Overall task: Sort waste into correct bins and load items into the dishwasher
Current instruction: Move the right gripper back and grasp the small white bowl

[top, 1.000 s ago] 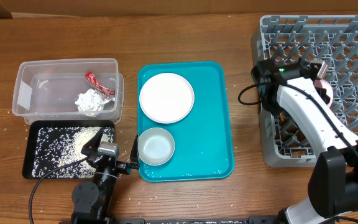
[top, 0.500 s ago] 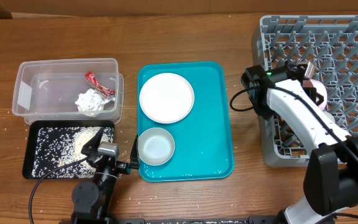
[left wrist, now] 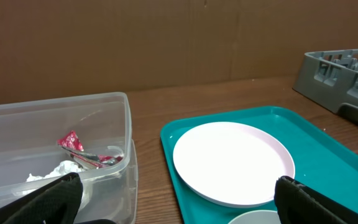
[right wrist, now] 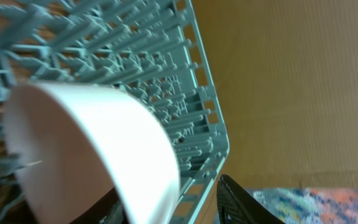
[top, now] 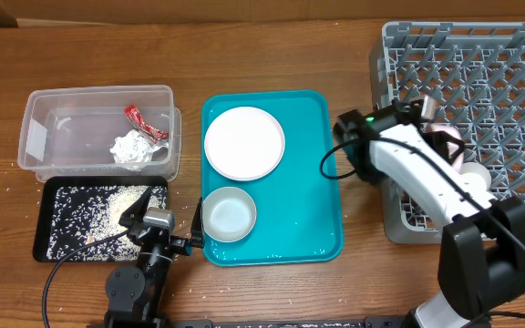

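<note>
- Over the dish rack's (top: 509,64) left side, the right end effector (top: 437,132) is opening to release the small cup (right wrist: 92,143): loading underway.
- Next, I reckon: finish opening, then draw back from the cup.
- The left end effector (left wrist: 178,193) hangs wide open by the black tray (top: 48,244).

a: what's sitting on the wooden table (top: 354,55)?
b: on the left, a clear tub (top: 98,91) with a black tray (top: 42,219) just in front of it. teal tray (top: 308,182) in the middle, grey dish rack (top: 518,73) on the right.
a: anything loose?
b: a few white grains (top: 9,189) beside the black tray.
</note>
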`<state>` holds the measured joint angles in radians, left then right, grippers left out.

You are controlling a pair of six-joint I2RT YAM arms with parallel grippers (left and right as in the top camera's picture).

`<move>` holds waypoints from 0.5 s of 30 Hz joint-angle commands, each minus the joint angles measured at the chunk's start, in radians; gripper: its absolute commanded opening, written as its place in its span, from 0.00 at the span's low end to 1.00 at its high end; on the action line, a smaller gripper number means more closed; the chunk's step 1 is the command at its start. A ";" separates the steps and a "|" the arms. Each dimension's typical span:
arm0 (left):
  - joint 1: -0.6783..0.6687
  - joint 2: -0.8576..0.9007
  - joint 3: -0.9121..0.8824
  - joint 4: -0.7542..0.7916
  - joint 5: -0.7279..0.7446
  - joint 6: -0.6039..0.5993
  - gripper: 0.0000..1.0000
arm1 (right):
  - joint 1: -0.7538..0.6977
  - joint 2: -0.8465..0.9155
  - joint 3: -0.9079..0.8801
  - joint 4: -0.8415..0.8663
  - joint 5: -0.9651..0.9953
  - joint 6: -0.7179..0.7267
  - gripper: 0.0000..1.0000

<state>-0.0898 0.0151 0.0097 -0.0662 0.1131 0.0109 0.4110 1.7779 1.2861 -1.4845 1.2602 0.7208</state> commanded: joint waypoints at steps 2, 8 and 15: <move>0.007 -0.011 -0.005 0.000 0.008 0.011 1.00 | 0.101 0.008 0.000 -0.014 0.010 0.013 0.44; 0.007 -0.011 -0.005 0.000 0.008 0.011 1.00 | 0.224 0.003 0.068 -0.109 0.007 0.097 0.61; 0.007 -0.011 -0.005 0.000 0.008 0.011 1.00 | 0.323 -0.009 0.294 -0.142 -0.356 0.190 0.82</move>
<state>-0.0898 0.0151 0.0097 -0.0662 0.1131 0.0109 0.7143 1.7798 1.4857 -1.6444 1.1229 0.8612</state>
